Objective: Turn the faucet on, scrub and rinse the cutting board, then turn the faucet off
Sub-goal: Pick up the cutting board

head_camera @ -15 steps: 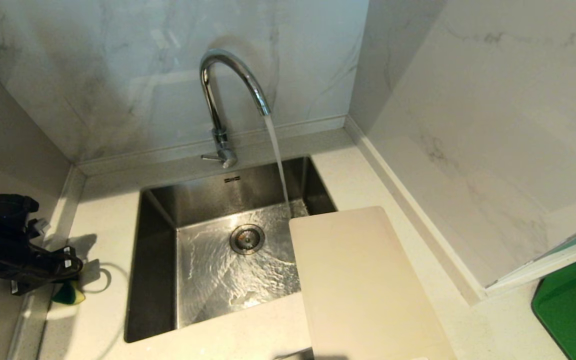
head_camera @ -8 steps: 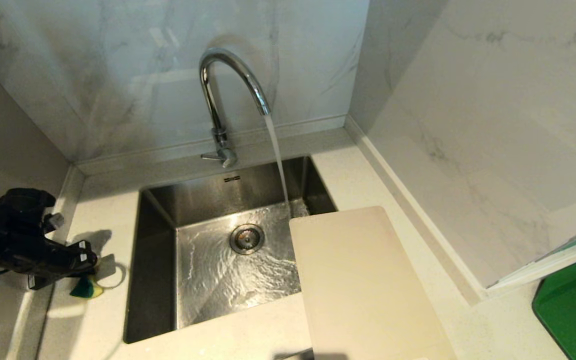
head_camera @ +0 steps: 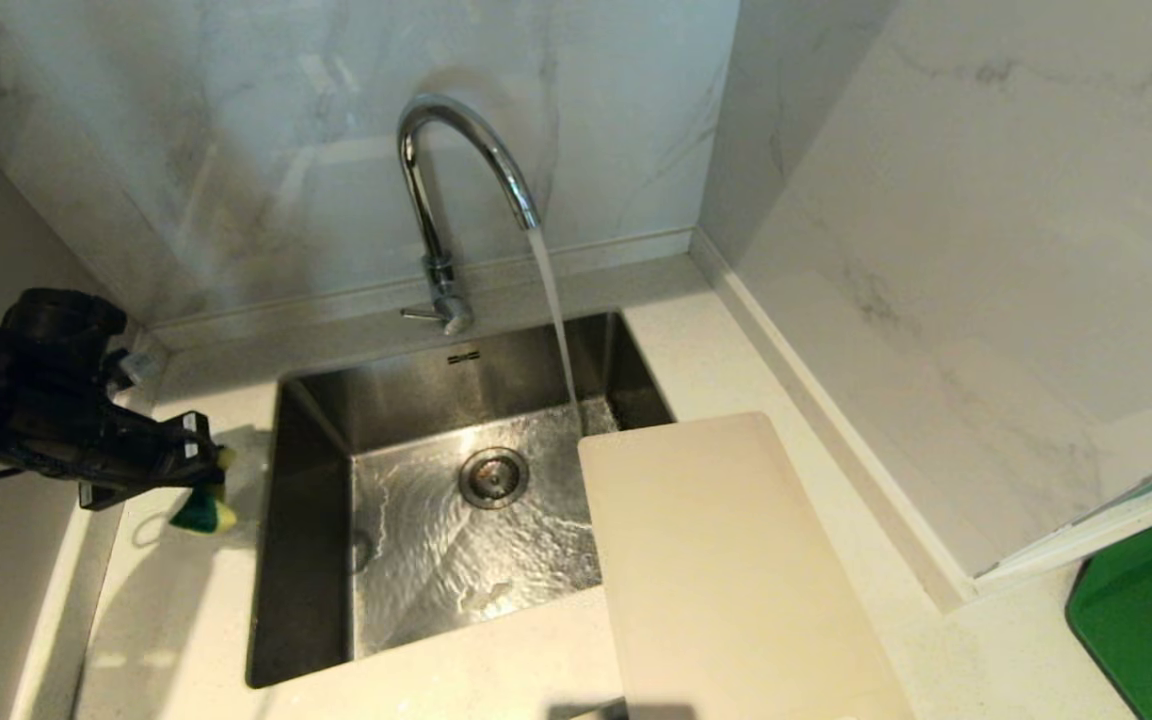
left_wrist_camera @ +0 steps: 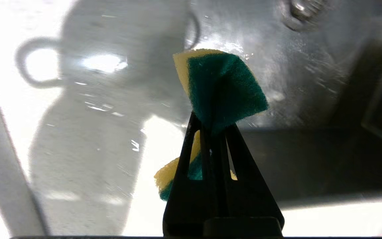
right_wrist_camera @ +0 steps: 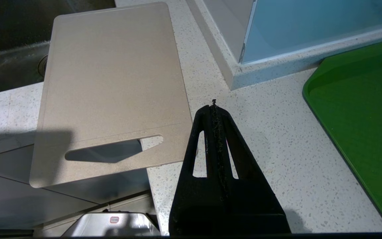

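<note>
both sets of jaws closed, left gripper pinching a sponge, right gripper empty

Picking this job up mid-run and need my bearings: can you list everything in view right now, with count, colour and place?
faucet: one, chrome, behind the sink, water running from its spout
sink: one, steel, set into the counter, wet floor with a round drain
cutting board: one, cream-white, on the counter right of the sink, one corner over the basin, slot handle end overhanging the counter's front edge
sponge: one, green and yellow, pinched in the left gripper
green tray: one, dark green, on the counter at far right
counter: one, pale speckled, around the sink
walls: grey-veined marble, behind and to the right
left gripper: black, shut on the sponge, left of the sink
right gripper: black, shut, empty, over the counter between the cutting board and the tray
</note>
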{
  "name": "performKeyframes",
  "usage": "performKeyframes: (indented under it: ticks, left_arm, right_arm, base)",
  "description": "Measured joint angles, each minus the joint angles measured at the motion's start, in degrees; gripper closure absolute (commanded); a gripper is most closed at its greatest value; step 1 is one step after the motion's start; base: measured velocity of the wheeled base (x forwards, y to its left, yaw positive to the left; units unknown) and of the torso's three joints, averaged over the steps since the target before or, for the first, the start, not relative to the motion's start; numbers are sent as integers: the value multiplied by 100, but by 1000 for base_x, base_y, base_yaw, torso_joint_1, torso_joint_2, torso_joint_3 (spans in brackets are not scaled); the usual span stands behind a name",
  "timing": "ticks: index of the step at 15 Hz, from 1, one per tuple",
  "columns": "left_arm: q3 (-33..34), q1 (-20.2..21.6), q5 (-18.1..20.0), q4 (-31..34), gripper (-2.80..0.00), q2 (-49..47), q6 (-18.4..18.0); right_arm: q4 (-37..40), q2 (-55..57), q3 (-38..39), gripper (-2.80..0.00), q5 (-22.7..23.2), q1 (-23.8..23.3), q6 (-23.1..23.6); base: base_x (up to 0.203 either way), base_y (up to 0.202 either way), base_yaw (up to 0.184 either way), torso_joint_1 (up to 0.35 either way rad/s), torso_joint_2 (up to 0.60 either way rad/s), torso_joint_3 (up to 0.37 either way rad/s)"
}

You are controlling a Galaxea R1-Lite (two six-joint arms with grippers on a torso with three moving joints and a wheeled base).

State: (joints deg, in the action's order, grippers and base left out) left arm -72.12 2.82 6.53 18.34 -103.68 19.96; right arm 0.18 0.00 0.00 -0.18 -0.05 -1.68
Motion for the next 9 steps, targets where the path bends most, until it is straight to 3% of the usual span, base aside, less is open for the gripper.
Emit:
performKeyframes:
  ticks: [4,9]
  left_arm:
    - [-268,-325,-22,247,0,396,-4]
    - [-529,-372,-69,600,0,984,-83]
  right_arm:
    - [0,0,0,0,0,2,1]
    - [0,0,0,0,-2,0,3]
  base:
    - [0,0,0,0,0,0]
    - [0,0,0,0,0,0]
